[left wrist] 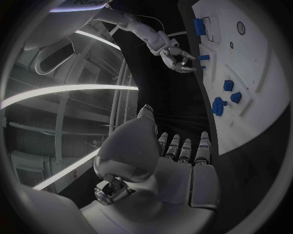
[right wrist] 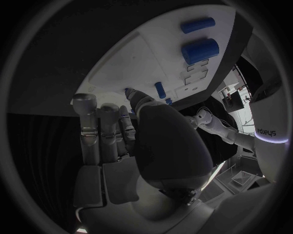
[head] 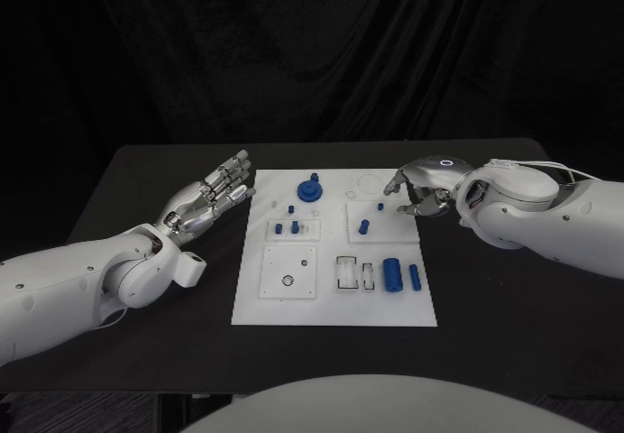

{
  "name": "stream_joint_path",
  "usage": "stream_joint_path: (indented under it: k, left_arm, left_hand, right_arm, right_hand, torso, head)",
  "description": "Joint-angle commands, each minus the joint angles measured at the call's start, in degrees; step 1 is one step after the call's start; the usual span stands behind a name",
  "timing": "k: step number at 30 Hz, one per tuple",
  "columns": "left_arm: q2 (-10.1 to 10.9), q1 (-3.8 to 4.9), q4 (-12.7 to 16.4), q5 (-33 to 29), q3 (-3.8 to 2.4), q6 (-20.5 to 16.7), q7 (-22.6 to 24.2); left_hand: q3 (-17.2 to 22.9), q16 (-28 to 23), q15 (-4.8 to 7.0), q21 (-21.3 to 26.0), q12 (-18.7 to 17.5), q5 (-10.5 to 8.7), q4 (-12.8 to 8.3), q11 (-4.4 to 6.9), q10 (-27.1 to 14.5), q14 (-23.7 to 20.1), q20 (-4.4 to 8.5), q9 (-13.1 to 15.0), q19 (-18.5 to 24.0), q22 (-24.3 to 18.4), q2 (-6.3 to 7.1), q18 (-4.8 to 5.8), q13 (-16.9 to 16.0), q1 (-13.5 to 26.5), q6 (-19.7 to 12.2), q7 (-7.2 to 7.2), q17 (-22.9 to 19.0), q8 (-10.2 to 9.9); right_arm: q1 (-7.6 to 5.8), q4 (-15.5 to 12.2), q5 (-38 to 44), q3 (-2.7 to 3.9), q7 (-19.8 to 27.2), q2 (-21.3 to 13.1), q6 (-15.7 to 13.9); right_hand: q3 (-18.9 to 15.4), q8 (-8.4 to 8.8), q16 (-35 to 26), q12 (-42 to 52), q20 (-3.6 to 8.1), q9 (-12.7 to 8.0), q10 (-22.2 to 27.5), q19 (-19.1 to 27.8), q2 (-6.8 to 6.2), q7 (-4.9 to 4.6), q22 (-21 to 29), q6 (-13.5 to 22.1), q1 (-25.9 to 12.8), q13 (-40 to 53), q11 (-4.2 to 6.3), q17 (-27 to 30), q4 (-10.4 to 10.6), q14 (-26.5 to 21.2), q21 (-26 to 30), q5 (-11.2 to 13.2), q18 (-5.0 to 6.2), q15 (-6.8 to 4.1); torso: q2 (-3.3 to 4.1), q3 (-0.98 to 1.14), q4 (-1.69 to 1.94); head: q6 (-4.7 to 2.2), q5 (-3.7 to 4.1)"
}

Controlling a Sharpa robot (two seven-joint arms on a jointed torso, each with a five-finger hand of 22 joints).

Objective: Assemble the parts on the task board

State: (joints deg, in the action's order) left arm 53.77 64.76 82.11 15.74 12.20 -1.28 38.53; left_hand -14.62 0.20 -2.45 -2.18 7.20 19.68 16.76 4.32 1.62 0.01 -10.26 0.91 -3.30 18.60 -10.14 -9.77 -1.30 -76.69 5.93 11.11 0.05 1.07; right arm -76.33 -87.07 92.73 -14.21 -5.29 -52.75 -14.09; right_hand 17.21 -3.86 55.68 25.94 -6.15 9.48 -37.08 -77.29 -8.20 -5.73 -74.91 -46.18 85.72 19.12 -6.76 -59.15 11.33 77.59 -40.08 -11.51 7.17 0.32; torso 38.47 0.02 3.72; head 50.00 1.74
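Right hand (head: 418,188) over task board (head: 332,311) far edge, fingertips visible.

— Can any writing be read?
— Yes, "sharpa" in small dark letters, on the white arm (right wrist: 268,122) just above its glowing ring, in the right wrist view.
— Anything else?
— The left wrist view shows letters on a white arm (left wrist: 85,6) at the edge, cut off and illegible.
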Motion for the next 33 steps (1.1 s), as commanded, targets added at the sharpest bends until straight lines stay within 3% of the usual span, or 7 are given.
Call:
stream_joint_path:
  k: [1,7,12,15,18,24,33]
  left_arm:
    - [-0.2,-0.32,0.2,-2.8,-0.02,1.5,12.2]
    - [-0.3,-0.70,0.4,-2.9,-0.02,0.4,12.7]
    - [-0.2,-1.00,0.5,-2.9,-0.02,-0.4,13.1]
    - [-0.3,-1.11,0.4,-2.9,-0.02,-0.8,13.2]
    - [-0.3,-1.20,0.5,-2.9,-0.02,-1.0,13.3]
    - [-0.2,-1.35,0.7,-2.4,-0.02,-1.1,13.4]
    - [-0.3,-1.49,0.7,-0.6,-0.02,-1.4,13.5]
  left_hand:
    - [-0.7,-0.2,-0.14,0.2,-1.5,0.47,0.0,1.49,-0.3,0.0,0.22,-0.5,0.4,-1.2,-1.30,-0.54,0.3,-0.1,-3.6,2.32,0.0,-0.6]
    - [-1.0,-0.2,-0.65,0.3,-4.2,1.12,-0.1,1.14,-1.1,0.0,0.51,-0.4,0.6,-2.7,-1.56,-0.53,0.7,-0.7,-3.6,2.03,0.0,-0.6]
    - [-1.2,-0.2,-0.95,0.4,-4.9,1.57,0.0,-0.19,-1.3,0.0,0.63,-0.4,0.7,-4.1,-1.64,-0.46,0.8,-1.2,-3.6,1.60,0.0,-0.6]
    - [-1.3,-0.2,-0.59,0.6,-5.0,1.83,0.0,0.32,-1.3,0.0,1.00,-0.6,1.0,-5.3,-1.61,-0.42,0.8,-1.4,-4.3,2.53,0.0,-0.7]
    - [-1.7,-0.2,0.58,1.4,-5.2,1.96,0.0,1.10,-1.2,0.0,2.25,-0.6,2.5,-11.9,-1.69,-0.33,0.8,-1.5,-4.8,3.69,0.0,-0.8]
    - [-2.1,-0.2,1.36,1.7,-5.2,2.06,0.0,0.62,-1.1,0.0,3.44,-0.5,3.0,-15.0,-1.27,-0.05,0.8,-1.6,-4.2,2.02,0.0,-0.7]
    - [-2.3,-0.2,2.00,1.9,-4.9,2.94,0.0,-1.15,-0.7,0.0,6.09,-0.2,3.2,-16.6,-0.85,1.90,0.7,-1.9,-2.4,-0.99,0.0,-0.4]
  right_arm:
    - [0.38,0.1,1.5,0.04,1.4,-0.3,-0.7]
    - [0.86,0.3,1.6,0.04,1.3,-0.5,-0.5]
    - [1.43,0.7,1.6,0.04,1.1,-0.4,-0.8]
    - [1.82,1.0,1.6,0.04,1.0,-0.3,-1.0]
    - [2.19,1.4,1.6,0.04,0.9,0.1,-1.1]
    - [2.76,3.1,1.6,0.04,1.0,1.6,-2.2]
    - [3.55,5.4,1.6,0.04,1.6,3.1,-4.1]
  right_hand:
    - [-0.6,0.15,0.1,0.1,0.05,-0.2,-0.9,-0.1,0.36,-0.04,-4.6,0.9,-0.6,-0.6,0.09,0.3,0.1,-0.2,-0.2,0.4,0.64,-0.07]
    - [-0.8,0.08,0.3,0.3,0.08,-0.4,-1.6,-0.1,0.59,-0.39,-4.6,1.3,-0.4,-1.1,0.17,0.4,0.1,-0.3,-0.2,0.3,0.63,-0.11]
    - [-0.8,-0.27,0.5,0.4,0.12,-0.3,-2.3,-0.2,0.91,-0.53,-4.7,1.0,0.0,-1.7,0.21,0.5,-0.1,-0.3,-0.2,-0.7,0.61,-0.14]
    - [-0.6,-0.53,1.0,0.3,0.04,-0.3,-2.9,-0.3,1.43,-0.75,-4.8,0.6,0.0,-2.4,0.16,0.5,0.0,-0.1,-0.5,-2.1,0.53,0.04]
    - [-0.1,-0.74,1.4,0.2,-0.07,-0.3,-3.6,-0.5,1.74,-0.89,-4.9,0.1,0.7,-3.3,0.14,0.5,-0.5,-0.1,-0.7,-4.2,0.48,0.28]
    - [0.9,-1.05,1.9,-0.3,-0.26,-0.2,-4.6,-0.6,1.81,-0.99,-4.9,-0.6,1.3,-4.6,0.04,0.6,-0.9,-0.1,-1.0,-6.1,0.43,0.54]
    - [1.2,-1.55,2.8,0.0,-0.62,0.1,-7.5,-1.0,1.77,-1.45,-5.1,-1.8,-0.1,-5.8,0.28,0.6,0.0,0.3,-1.9,-4.0,0.33,0.89]
  torso:
    - [0.12,-1.14,0.47]
    - [-0.02,-1.72,1.35]
    - [0.04,-1.70,1.49]
    - [0.07,-1.63,1.53]
    - [0.04,-1.65,1.51]
    - [-0.01,-1.81,1.40]
    - [-0.04,-1.88,1.41]
  head:
    - [0.00,0.52]
    - [0.00,2.01]
    - [0.00,2.35]
    - [0.00,2.33]
    - [0.00,2.04]
    - [0.00,1.72]
    - [0.00,1.85]
